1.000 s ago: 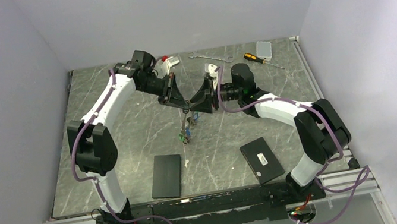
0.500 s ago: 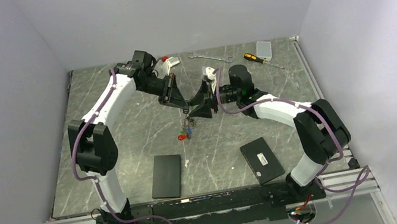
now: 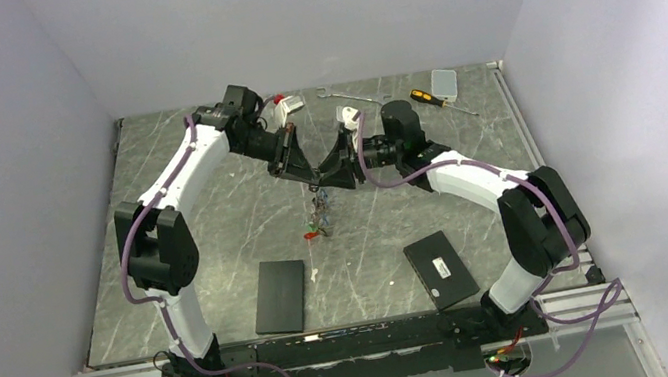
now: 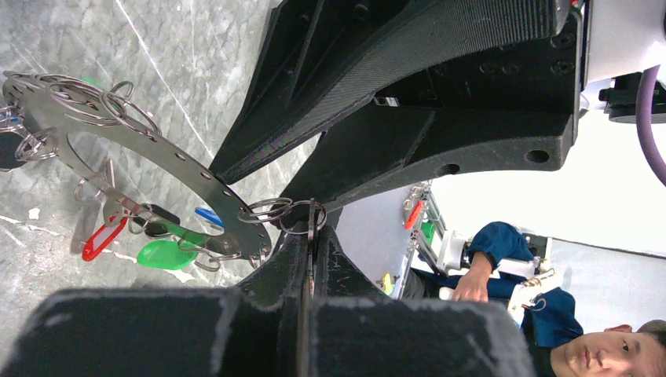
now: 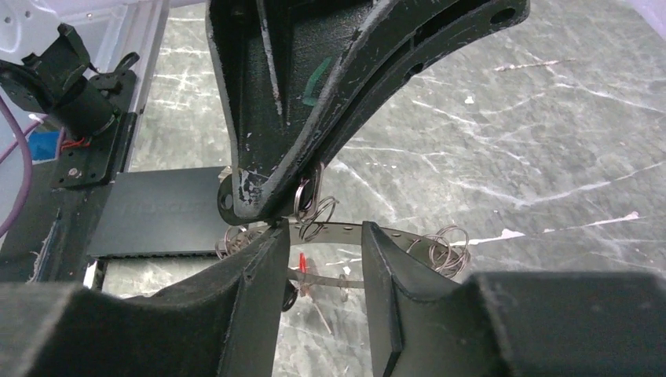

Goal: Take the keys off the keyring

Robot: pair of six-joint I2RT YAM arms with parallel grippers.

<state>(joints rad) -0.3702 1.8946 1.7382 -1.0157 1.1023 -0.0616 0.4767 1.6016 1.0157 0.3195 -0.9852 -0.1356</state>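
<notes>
The keyring (image 4: pixel 149 145) is a flat grey metal band with holes, fringed with small split rings and keys (image 4: pixel 118 220) with red, green and blue tags. In the top view it hangs (image 3: pixel 319 213) above the table's middle. My left gripper (image 3: pixel 308 174) is shut on a thin key (image 4: pixel 312 224), seen edge-on, whose split ring joins the band. My right gripper (image 3: pixel 334 172) faces it tip to tip. In the right wrist view it (image 5: pixel 322 255) is open, jaws astride the band (image 5: pixel 339 231), not gripping. The left fingertips (image 5: pixel 259 188) sit just above.
Two flat black boxes (image 3: pixel 281 296) (image 3: pixel 441 269) lie near the front. A silver wrench (image 3: pixel 351 95), a yellow-and-black screwdriver (image 3: pixel 427 98) and a small clear box (image 3: pixel 444 82) lie at the back edge. A white-and-red object (image 3: pixel 284 105) sits behind the left arm.
My right gripper has narrowed its jaws slightly, staying close to the left fingertips. The hanging keys have swung, and the red tag now shows lower.
</notes>
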